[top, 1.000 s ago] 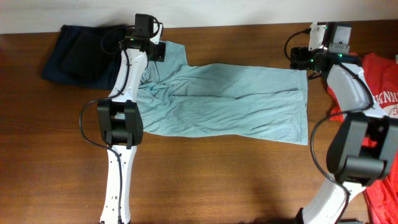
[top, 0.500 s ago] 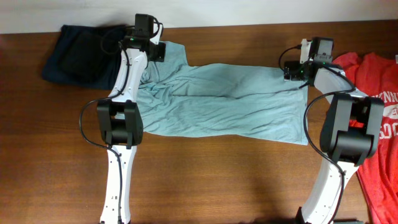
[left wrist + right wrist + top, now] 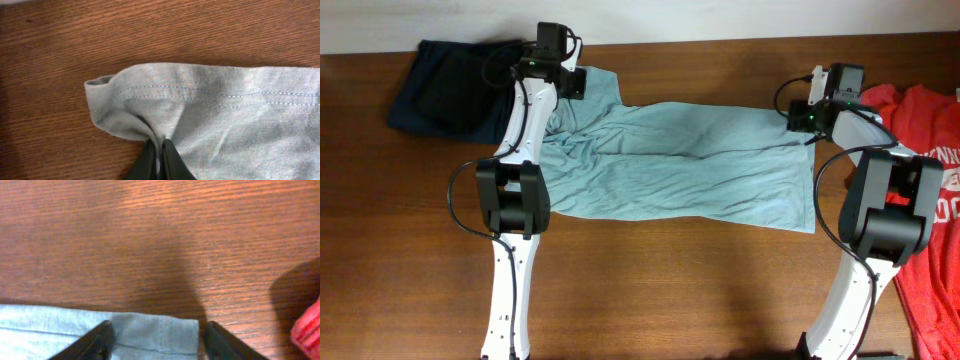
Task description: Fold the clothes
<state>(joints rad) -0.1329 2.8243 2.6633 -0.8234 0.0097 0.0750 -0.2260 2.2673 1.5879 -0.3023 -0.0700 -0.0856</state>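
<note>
**Asker:** Where is the shirt?

**Robot:** The pale grey-teal cotton T-shirt [image 3: 680,165] lies spread and creased on the brown wooden table [image 3: 670,290], stretching between my two arms.

**Asker:** And your claws?

**Robot:** My left claw [image 3: 159,160] is clenched on a pinch of that shirt's fabric, just behind a stitched hem at its far left corner. My right claw [image 3: 158,327] is released, with its dark fingers standing apart on either side of the far right corner (whether they touch the cloth, I cannot tell).

**Asker:** Anything else?

**Robot:** A red cotton T-shirt with white lettering [image 3: 930,200] lies at the table's right edge. A dark navy heap of cloth [image 3: 445,85] lies at the far left.
</note>
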